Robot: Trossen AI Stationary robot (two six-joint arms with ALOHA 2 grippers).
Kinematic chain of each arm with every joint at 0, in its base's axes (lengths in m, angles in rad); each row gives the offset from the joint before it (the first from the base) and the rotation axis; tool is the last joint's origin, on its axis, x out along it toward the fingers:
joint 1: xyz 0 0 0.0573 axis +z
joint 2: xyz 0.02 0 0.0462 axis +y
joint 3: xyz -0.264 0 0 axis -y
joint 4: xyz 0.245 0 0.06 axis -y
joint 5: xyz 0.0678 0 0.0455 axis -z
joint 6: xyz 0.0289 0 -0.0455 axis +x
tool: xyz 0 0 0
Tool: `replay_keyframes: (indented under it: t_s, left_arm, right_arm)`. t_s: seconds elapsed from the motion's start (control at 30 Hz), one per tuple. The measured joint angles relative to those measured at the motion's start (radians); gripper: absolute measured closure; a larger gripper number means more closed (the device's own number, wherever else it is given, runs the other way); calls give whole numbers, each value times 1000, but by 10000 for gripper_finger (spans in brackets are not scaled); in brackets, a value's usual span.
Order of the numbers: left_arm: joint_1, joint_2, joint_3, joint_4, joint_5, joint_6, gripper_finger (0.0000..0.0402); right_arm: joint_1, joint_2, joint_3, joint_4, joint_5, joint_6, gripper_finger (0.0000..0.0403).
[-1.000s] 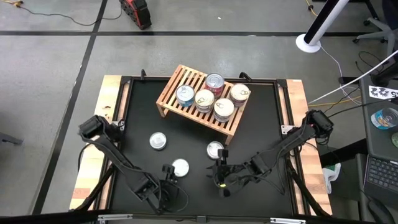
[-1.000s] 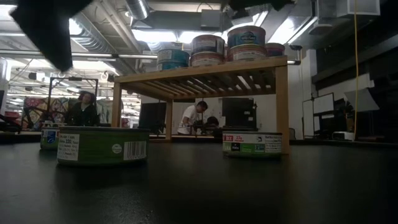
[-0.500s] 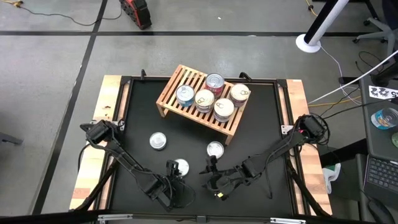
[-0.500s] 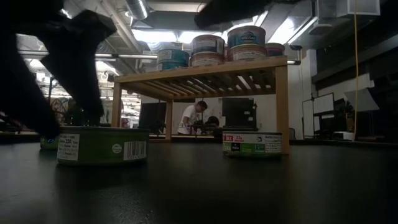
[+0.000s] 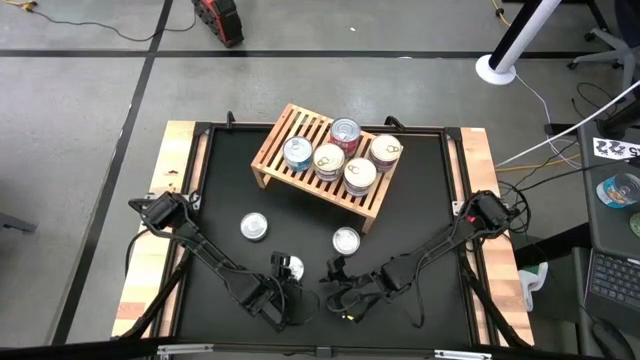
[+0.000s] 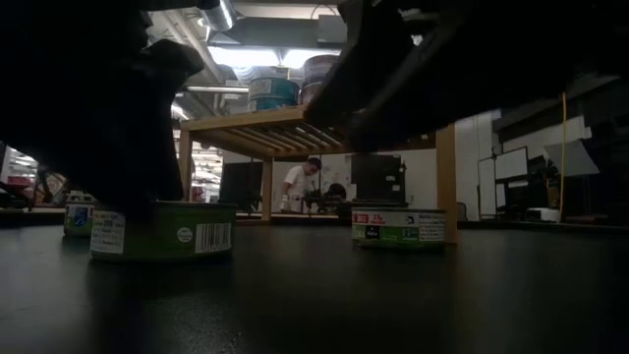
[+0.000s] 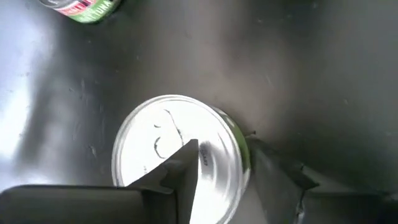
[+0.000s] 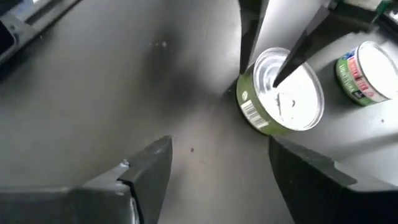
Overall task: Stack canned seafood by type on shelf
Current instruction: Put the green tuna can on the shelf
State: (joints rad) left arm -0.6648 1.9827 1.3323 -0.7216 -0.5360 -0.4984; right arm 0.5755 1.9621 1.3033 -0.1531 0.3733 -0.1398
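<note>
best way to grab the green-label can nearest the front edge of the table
Probably from straight above, jaws across the side wall of the green-label can. It sits upright and flat on the table, so only its low round wall offers grip. The left gripper is over it that way.

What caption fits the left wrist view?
Left gripper straddling a green-labelled can on the dark table, one finger over its lid, one beside it.

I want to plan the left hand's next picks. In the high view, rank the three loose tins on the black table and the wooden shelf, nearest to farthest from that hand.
1. Green-sided tin with a pale lid, right at the left hand.
2. Silver-lidded tin on the left and silver-lidded tin on the right: too close to call.
3. Light wooden slatted shelf, at the table's far side.
</note>
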Motion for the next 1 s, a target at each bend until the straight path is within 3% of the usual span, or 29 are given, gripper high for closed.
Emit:
replay_keyframes:
  t_s: [0.2, 0.47, 0.8, 1.0]
  left_arm:
    - [0, 20, 1, 7, 22, 0, 276]
    - [-2, 38, 3, 11, -24, 0, 281]
    - [0, 31, 2, 15, -33, -60, 387]
    - [2, 31, 9, 38, -30, -50, 395]
  right_arm:
    - [0, 8, 0, -2, 14, 0, 139]
    - [0, 8, 0, 3, 34, 0, 139]
    - [0, 8, 0, 2, 89, -12, 139]
    - [0, 8, 0, 2, 90, -73, 139]
